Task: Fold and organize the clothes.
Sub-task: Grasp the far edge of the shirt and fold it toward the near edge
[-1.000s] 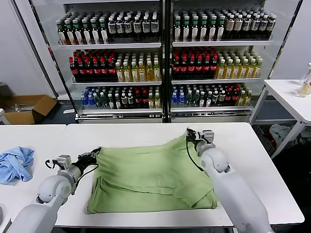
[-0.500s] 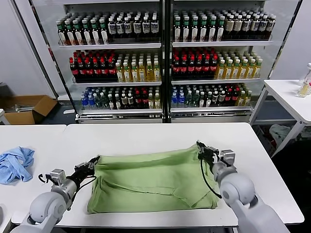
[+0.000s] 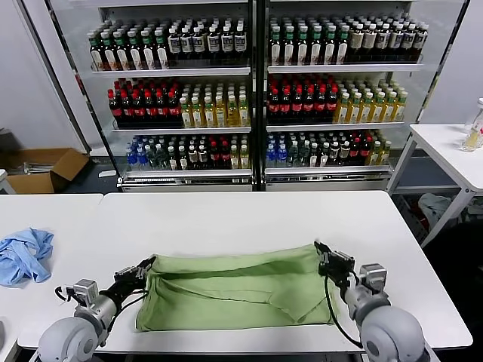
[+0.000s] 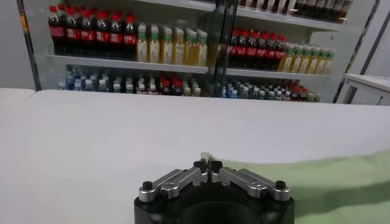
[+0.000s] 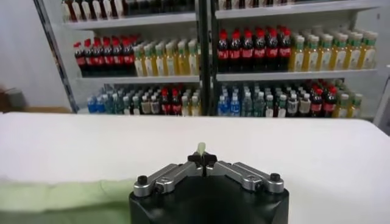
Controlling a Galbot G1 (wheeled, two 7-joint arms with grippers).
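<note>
We pinch the folded green polo shirt (image 3: 234, 290) at both far corners on the white table (image 3: 226, 215): left gripper (image 3: 146, 265) and right gripper (image 3: 323, 255) each clamped on fabric. Bottles fill the cooler (image 3: 253, 90) shelves.

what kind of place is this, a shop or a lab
Probably a lab or test room set up like a shop: glass-door drink coolers full of bottles stand behind plain white tables, and a cardboard box lies on the floor.
</note>
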